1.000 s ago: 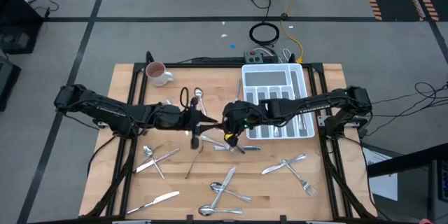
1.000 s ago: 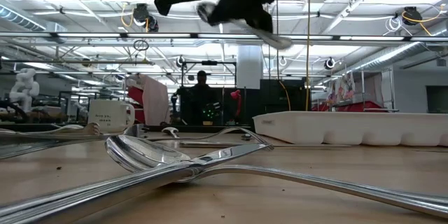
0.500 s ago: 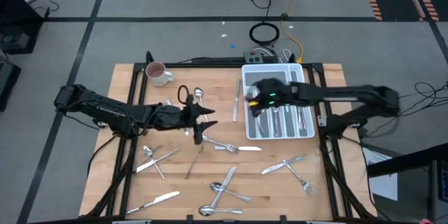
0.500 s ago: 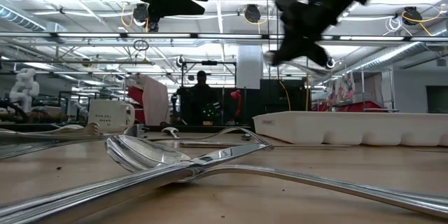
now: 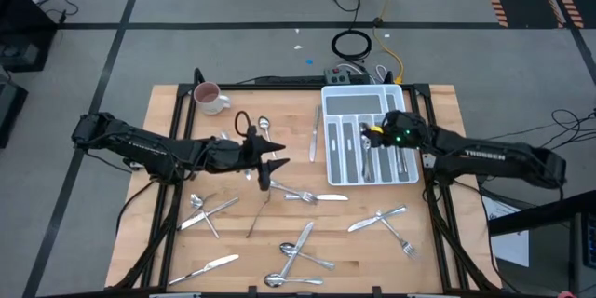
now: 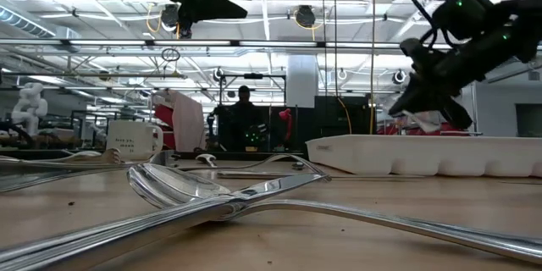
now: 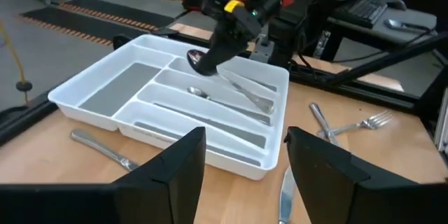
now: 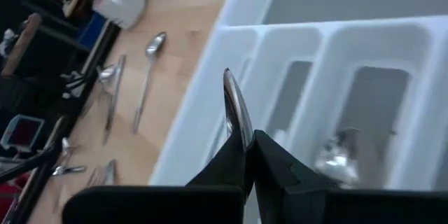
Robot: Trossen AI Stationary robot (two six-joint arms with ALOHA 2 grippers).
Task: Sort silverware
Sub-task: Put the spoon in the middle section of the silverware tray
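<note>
Right gripper point(image 5: 377, 136): hangs over the white compartmented plastic cutlery tray point(image 5: 346, 99), fingers pinched shut on a slim shiny metal spoon point(image 8: 236, 115) by its handle, bowl end sticking out past the tips.
Left gripper point(image 5: 276, 169): hovers near the worktop's middle, at about nine o'clock from the tray, fingers spread wide with nothing between them.
Silverware: a few pieces already lie in the tray's long slots; the rest is scattered from the worktop point(image 5: 363, 251) centre toward six o'clock, with a crossed knife and fork at five o'clock.
Handling: I'd judge each piece light, rigid and slick; best taken at mid-handle, across the narrow part. Flat-lying pieces leave little edge to catch.
Nearby: a white-and-pink mug point(image 5: 210, 98) at eleven o'clock, well apart from the work.
In the way: overlapping spoons point(image 5: 296, 251) at six o'clock may drag each other when lifted; tray dividers could catch a tilted spoon.
</note>
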